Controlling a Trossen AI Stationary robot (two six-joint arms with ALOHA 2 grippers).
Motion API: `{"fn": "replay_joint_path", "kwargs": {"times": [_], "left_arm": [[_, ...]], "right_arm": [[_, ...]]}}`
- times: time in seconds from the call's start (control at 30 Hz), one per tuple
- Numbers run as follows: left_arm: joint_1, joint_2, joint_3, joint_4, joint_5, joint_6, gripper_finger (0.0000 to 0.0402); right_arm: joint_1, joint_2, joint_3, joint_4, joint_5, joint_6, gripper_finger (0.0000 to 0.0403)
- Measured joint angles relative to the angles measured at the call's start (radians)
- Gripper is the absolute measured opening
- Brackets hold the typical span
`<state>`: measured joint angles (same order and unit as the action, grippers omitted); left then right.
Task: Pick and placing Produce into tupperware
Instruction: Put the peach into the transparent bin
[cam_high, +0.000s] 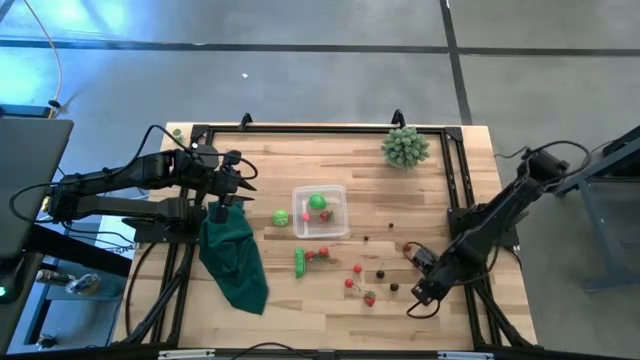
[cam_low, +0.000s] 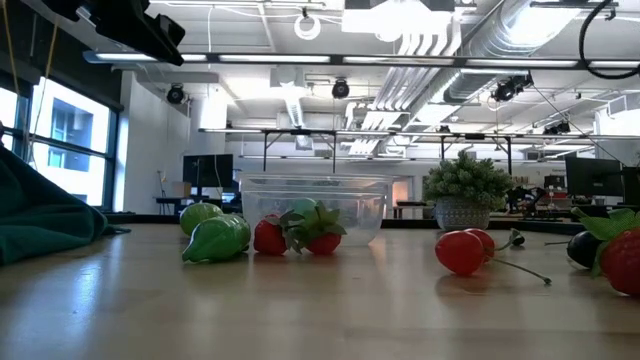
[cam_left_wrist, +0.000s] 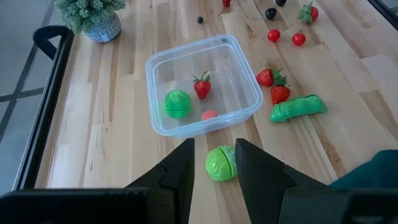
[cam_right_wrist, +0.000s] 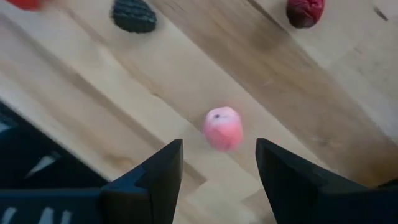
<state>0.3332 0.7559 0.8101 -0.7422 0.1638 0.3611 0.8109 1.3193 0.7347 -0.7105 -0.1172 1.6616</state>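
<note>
The tupperware (cam_high: 320, 211) holds three pieces; most produce (cam_high: 356, 276) remains on the desk (cam_high: 300, 320). Both grippers' fingers are apart, empty.

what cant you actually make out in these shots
- Right pincer: open above a pink piece in the right wrist view; whether it touches the piece is unclear.
- Small dark bits on the table: too small in the high view to identify.
- Red fruit: cut off by the low view's right edge.
- Tupperware contents: partly hidden in the low view by strawberries in front.
- Left pincer: partly open high above the table, by the green cloth.
</note>
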Motion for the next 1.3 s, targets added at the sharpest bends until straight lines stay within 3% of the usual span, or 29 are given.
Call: {"fn": "replay_joint_path", "kwargs": {"times": [0.67,1.3], "left_arm": [[0.000,0.000,0.000,0.000,0.000,0.000,0.0106],[0.000,0.000,0.000,0.000,0.000,0.000,0.0106]], "right_arm": [[0.002,0.245,0.070,-0.012,-0.055,-0.118,0.0194],[0.002,0.264,0.069,-0.013,-0.096,-0.117,0.0194]]}}
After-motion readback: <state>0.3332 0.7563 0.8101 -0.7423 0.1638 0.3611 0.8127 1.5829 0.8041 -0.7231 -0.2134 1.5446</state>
